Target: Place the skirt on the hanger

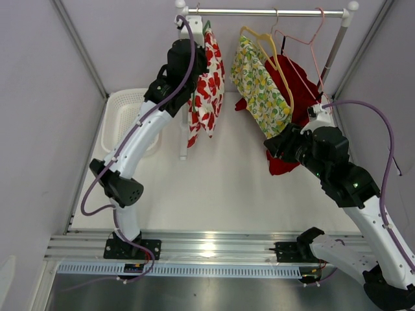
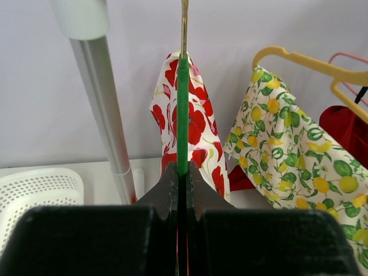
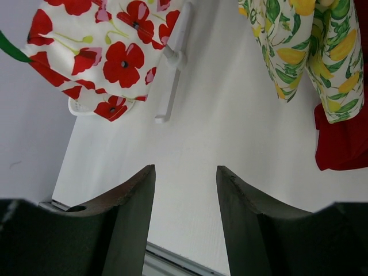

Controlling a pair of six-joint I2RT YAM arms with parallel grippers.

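Observation:
A white skirt with red poppies (image 1: 209, 97) hangs on a green hanger (image 2: 183, 115) whose metal hook goes up towards the rail (image 1: 266, 11) at its left end. My left gripper (image 2: 183, 169) is shut on the green hanger's lower edge, with the skirt draped just beyond it (image 2: 198, 123). In the top view the left gripper (image 1: 194, 68) sits against the skirt's left side. My right gripper (image 3: 186, 169) is open and empty, well above the white table; in the top view the right gripper (image 1: 272, 146) is below the lemon-print garment (image 1: 259, 84).
A yellow hanger (image 1: 269, 48) carries the lemon-print garment. A pink hanger (image 1: 305, 35) and a red garment (image 1: 295, 81) hang at the right. A white basket (image 1: 126, 116) stands at the back left. The rack's left pole (image 2: 106, 115) is beside the left gripper.

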